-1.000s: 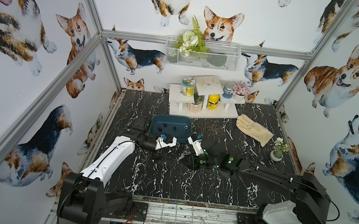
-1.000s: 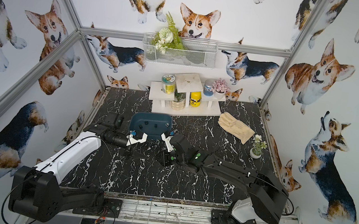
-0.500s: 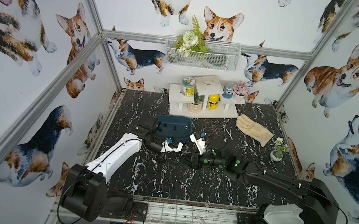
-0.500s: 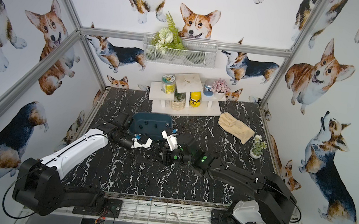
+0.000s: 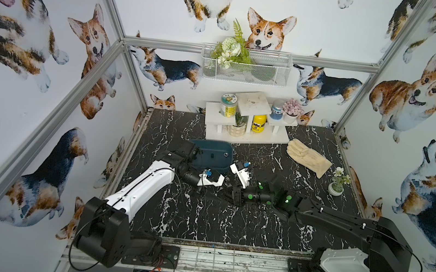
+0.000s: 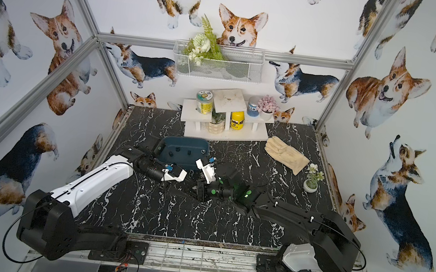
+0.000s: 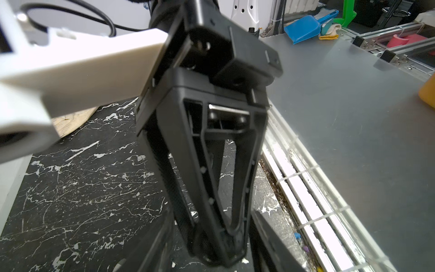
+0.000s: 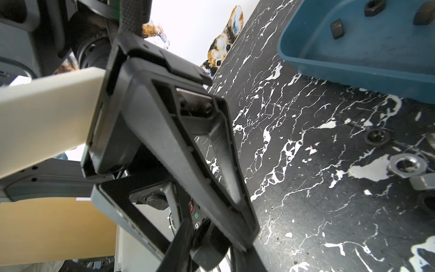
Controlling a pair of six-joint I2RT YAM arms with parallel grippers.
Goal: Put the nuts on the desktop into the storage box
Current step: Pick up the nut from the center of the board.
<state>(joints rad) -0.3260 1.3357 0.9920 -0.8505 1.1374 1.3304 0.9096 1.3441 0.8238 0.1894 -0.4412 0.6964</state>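
So far, some black nuts (image 6: 178, 148) lie in the storage box (image 6: 194, 145) toward the desktop's (image 6: 171, 222) back edge; loose nuts (image 8: 406, 164) remain beside it. Finger gaps of left gripper (image 7: 219, 254) and right gripper (image 8: 237, 245) cannot be told.

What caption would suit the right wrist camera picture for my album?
Right claw over the desktop; loose nuts nearby, more nuts already in the blue storage box.

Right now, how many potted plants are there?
3: a green plant in a ribbed pot on the white shelf stand's base, a pink plant on its side tier, a white-flowered plant on the desktop near the glove.
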